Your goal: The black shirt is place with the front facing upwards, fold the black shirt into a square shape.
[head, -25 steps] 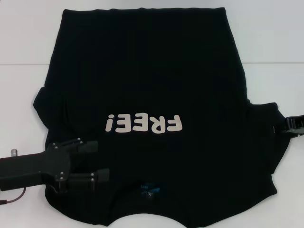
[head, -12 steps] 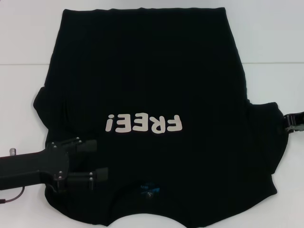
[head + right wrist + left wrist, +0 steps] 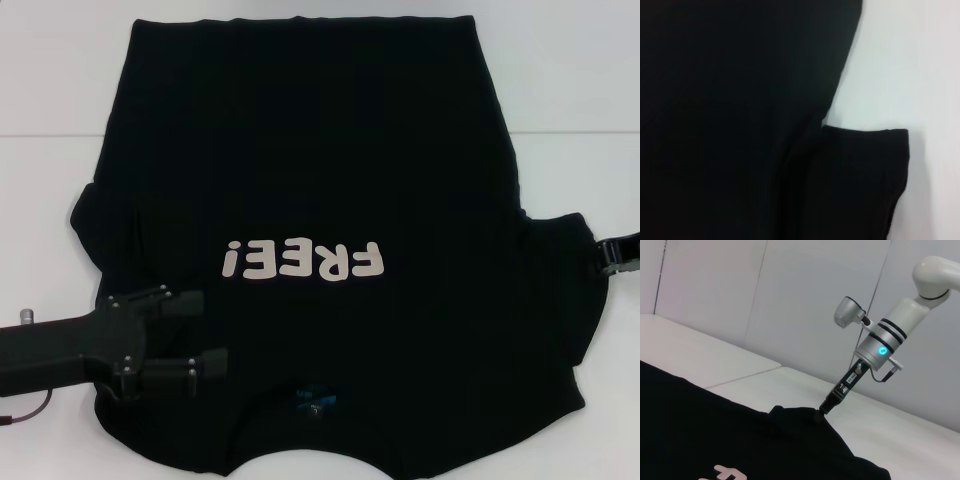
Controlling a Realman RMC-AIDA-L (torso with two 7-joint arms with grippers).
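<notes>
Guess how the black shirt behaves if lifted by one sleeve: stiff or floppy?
Likely floppy: the black shirt lies flat, with soft folds at the sleeve near the right gripper. It probably drags on the table rather than sliding freely, given its spread.

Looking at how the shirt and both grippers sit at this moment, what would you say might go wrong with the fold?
1. The left gripper sits open over the large black cloth T-shirt near its shoulder; closing there could pinch only the top layer, so the fold may drag unevenly.
2. The right gripper is at the very edge of the opposite sleeve; such a shallow hold could slip.
3. The sleeves look bunched, so creases may get folded in, spoiling the square.
</notes>
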